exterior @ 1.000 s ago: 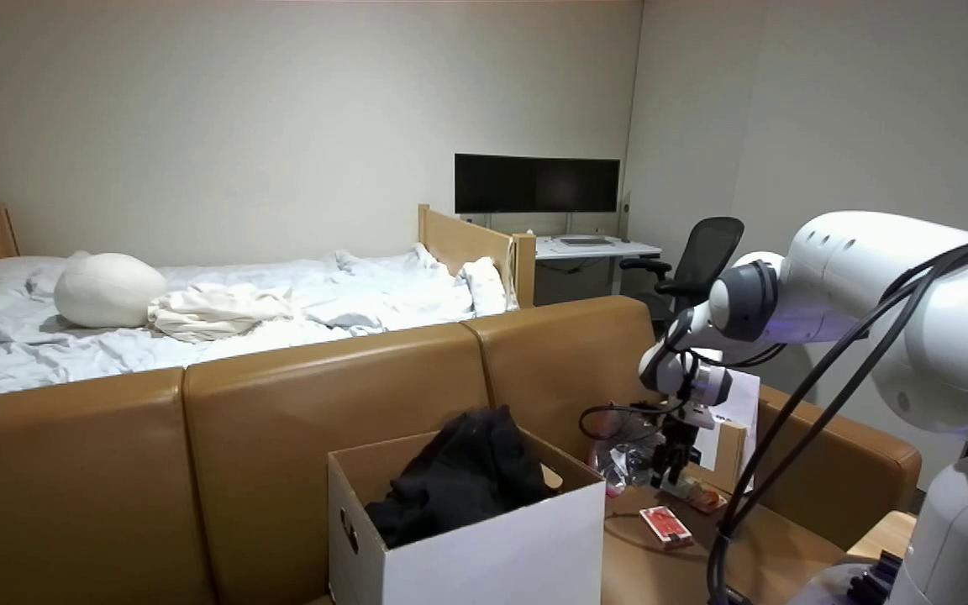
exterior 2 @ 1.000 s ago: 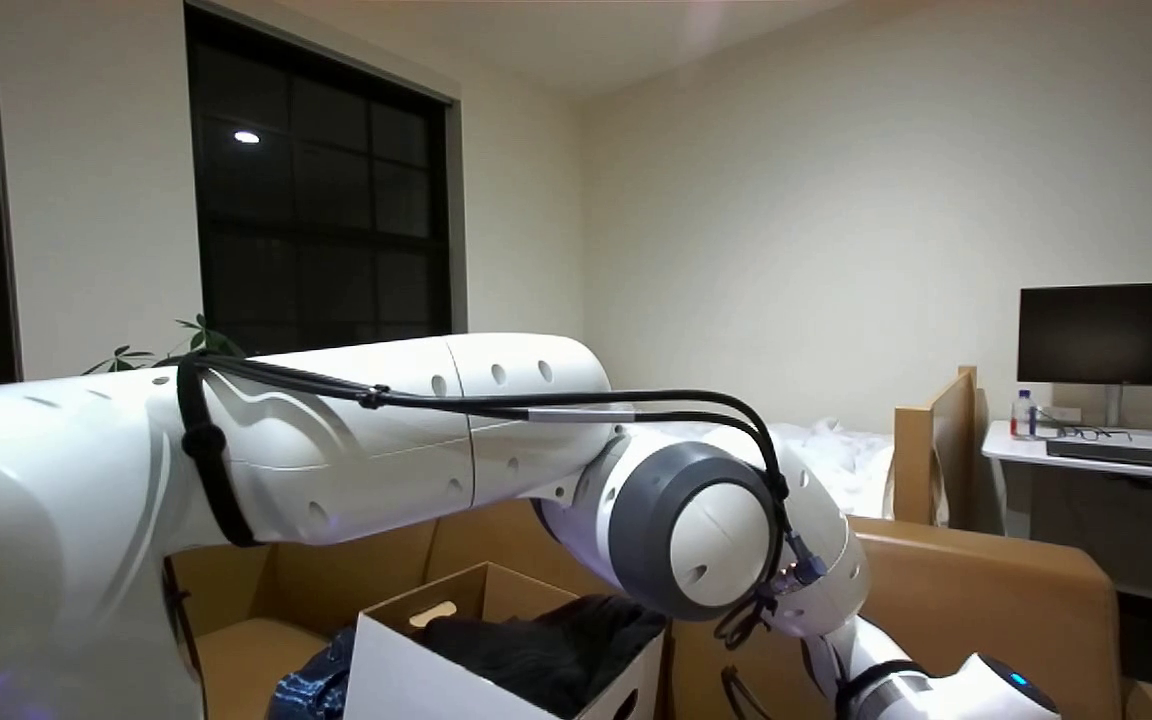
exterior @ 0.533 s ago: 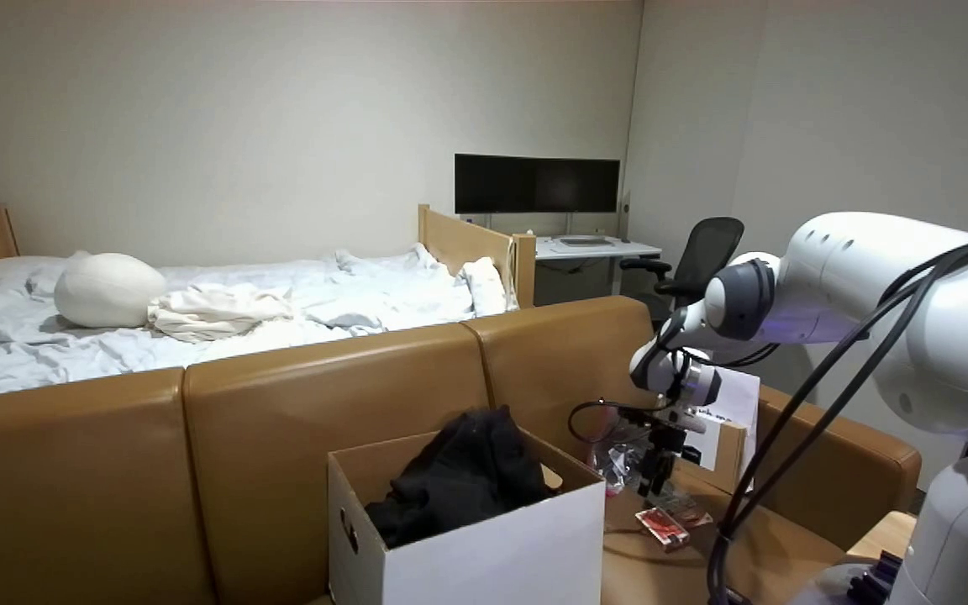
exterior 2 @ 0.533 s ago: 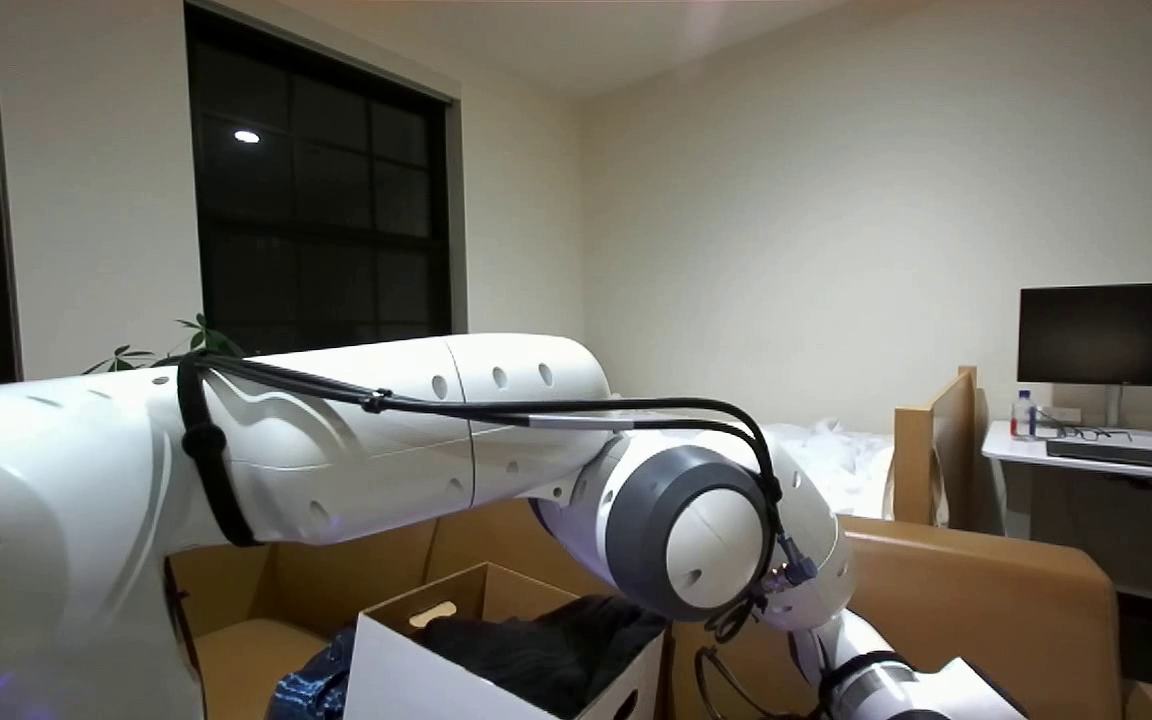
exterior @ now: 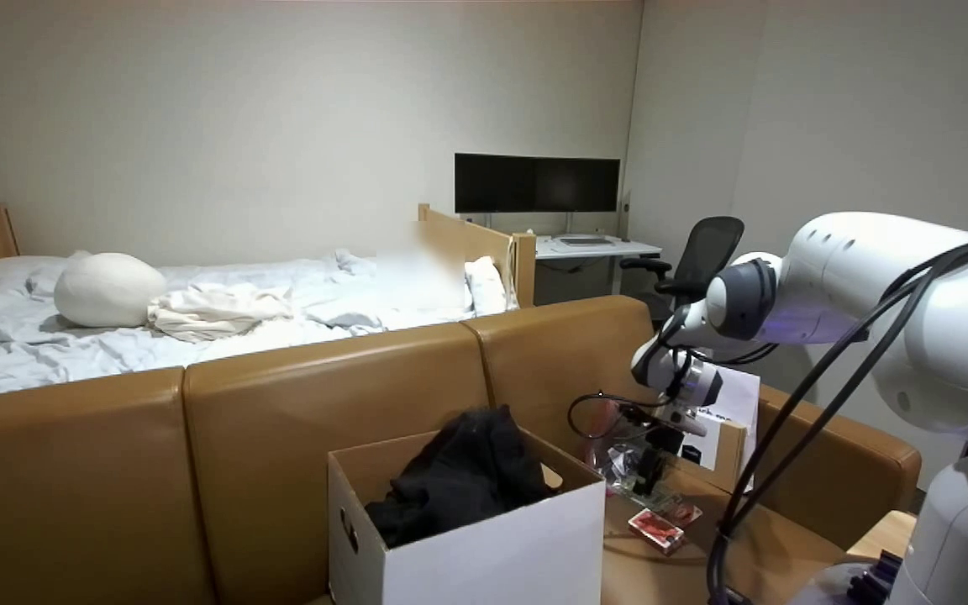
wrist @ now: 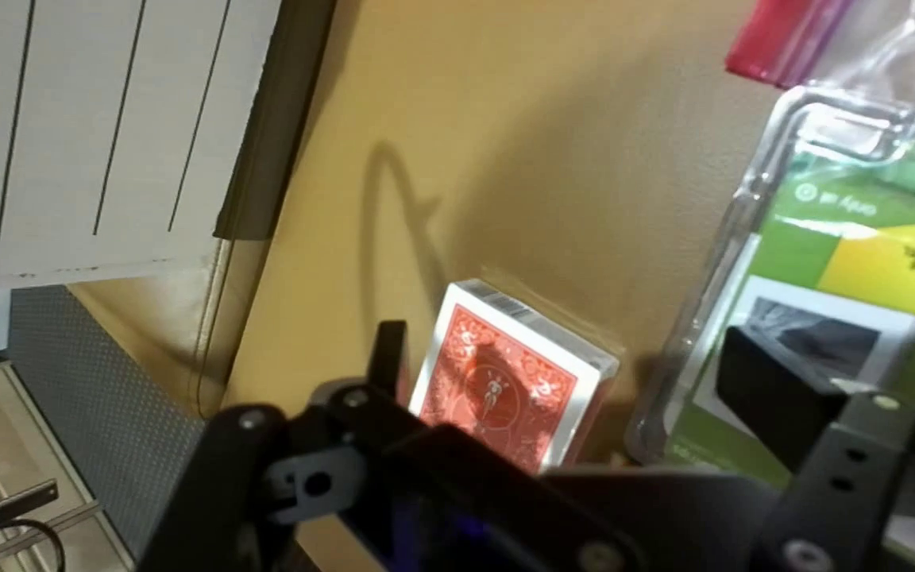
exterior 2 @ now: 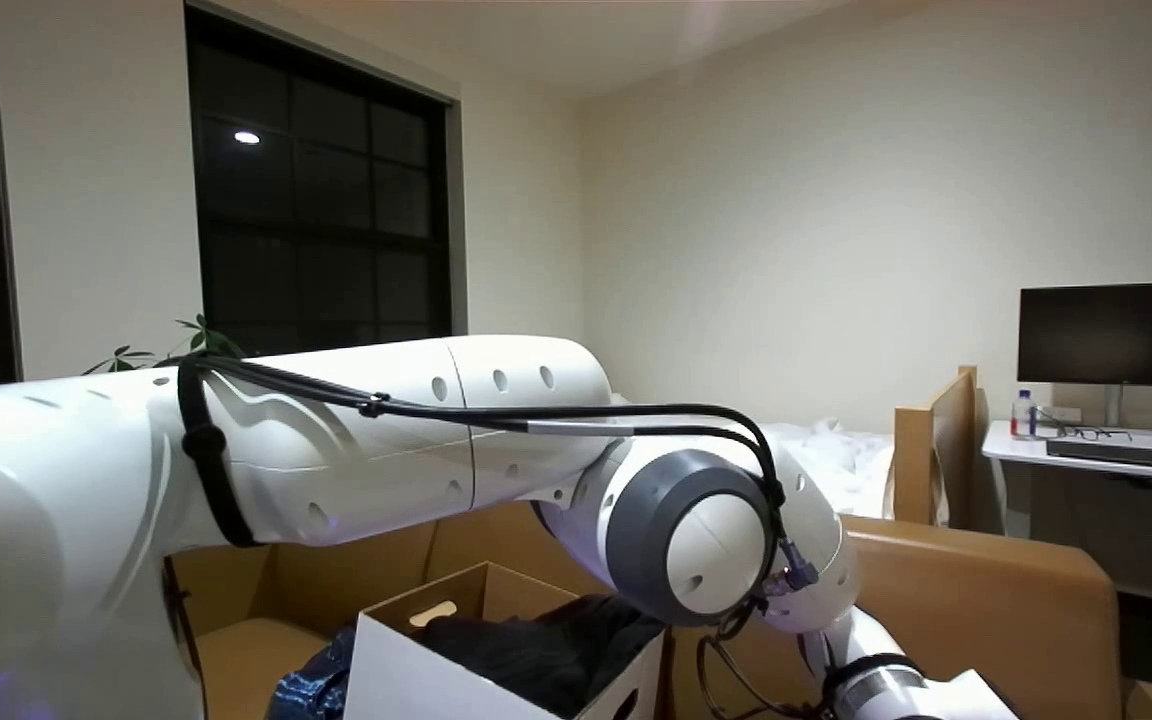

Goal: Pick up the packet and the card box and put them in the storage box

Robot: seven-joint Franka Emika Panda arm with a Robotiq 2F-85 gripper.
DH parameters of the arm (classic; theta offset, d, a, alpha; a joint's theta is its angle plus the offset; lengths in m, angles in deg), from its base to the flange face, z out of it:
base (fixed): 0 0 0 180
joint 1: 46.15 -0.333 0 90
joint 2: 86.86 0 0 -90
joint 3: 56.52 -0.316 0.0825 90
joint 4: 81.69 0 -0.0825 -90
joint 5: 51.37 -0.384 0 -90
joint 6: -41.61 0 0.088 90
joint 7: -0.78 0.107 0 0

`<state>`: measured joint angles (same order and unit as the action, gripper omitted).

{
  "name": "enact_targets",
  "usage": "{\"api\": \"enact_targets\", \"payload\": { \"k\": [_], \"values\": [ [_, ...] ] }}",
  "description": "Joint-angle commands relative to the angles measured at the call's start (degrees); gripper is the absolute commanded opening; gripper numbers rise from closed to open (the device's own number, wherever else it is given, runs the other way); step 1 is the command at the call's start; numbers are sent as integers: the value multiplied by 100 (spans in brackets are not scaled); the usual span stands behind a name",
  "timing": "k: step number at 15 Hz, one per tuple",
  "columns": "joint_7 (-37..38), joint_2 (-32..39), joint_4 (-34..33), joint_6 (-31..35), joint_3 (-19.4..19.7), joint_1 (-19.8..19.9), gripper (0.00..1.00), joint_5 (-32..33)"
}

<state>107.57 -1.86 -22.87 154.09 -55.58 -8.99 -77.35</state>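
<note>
1. Fingers (wrist: 779, 401) spread, over the couch seat (exterior: 652, 580); wrist view has one overlapping the packet (wrist: 799, 258), contact can't be told.
2. Card box (wrist: 497, 389): on the seat, red face up, shows between the fingers in wrist view.
3. Packet: on the seat, just beside the card box.
4. Storage box (exterior: 492, 559): in both exterior views, black cloth (exterior: 463, 483) inside.
</note>
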Motion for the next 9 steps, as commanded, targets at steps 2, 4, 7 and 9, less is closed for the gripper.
{"api": "enact_targets", "payload": {
  "k": [2, 4, 7, 9],
  "values": [
    [-1019, -4, -46, 161, -118, 337, 100, -362],
    [-1562, -5, -31, 372, -127, 359, 100, -344],
    [-2300, -149, 144, 555, -250, 408, 100, -214],
    [-2512, -191, 184, 873, -286, 434, 100, -295]
  ]
}}
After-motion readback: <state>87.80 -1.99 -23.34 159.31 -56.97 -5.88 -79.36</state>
